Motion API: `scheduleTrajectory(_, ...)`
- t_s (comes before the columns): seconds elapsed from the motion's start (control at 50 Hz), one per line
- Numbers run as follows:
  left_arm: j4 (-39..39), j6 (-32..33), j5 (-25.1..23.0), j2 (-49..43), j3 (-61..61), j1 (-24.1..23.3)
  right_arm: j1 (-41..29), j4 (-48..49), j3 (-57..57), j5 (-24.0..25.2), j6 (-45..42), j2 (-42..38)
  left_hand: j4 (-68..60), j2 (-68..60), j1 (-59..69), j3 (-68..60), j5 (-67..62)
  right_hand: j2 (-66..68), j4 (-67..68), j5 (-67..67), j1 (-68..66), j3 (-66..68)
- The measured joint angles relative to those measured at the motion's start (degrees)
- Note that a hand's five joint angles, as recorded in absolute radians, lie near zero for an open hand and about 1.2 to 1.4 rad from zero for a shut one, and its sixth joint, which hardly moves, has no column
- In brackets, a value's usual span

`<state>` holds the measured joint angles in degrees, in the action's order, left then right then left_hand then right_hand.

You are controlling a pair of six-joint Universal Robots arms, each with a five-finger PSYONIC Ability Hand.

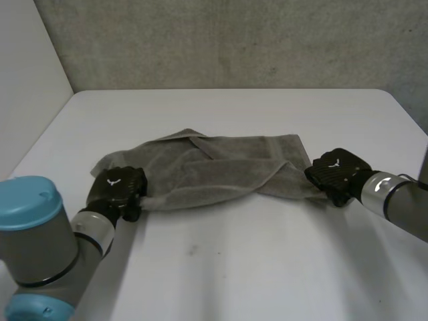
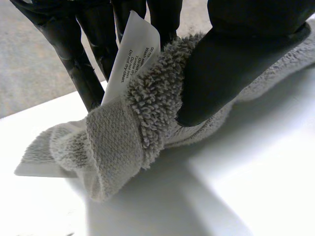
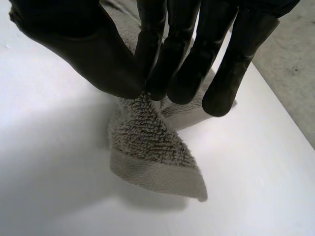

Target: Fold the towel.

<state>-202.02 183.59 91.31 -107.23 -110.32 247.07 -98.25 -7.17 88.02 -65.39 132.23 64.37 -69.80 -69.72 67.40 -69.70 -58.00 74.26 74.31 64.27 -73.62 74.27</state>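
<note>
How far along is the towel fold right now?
Done: the left hand pinches the towel at the corner with the care label; the right hand pinches the opposite end's corner. In hand: the towel lies rumpled, partly doubled over. Left: a neat fold flat on the table.

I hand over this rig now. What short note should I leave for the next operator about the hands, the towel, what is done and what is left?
Left hand: shut on the towel, near left corner, beside its tag.
Right hand: shut on the near right corner.
The towel lies rumpled on the table, one far corner flopped over.
Done: both corners pinched.
Left: the whole fold.
</note>
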Motion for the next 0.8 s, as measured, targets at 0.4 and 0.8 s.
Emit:
scheduleTrajectory(0.4,1.42,5.82,-0.15,9.49,-5.18,1.93,3.81,-0.84,7.12,0.12,9.06,13.14,56.02,56.09,-53.24,55.99,54.37,-59.26,-58.52,-59.99,58.54,-59.3)
scheduleTrajectory(0.8,2.62,7.94,0.06,10.76,-0.39,-4.16,7.77,-0.73,4.78,-8.33,37.75,11.01,50.23,49.98,-47.76,49.94,48.21,-59.26,-58.52,-60.0,59.47,-59.31)
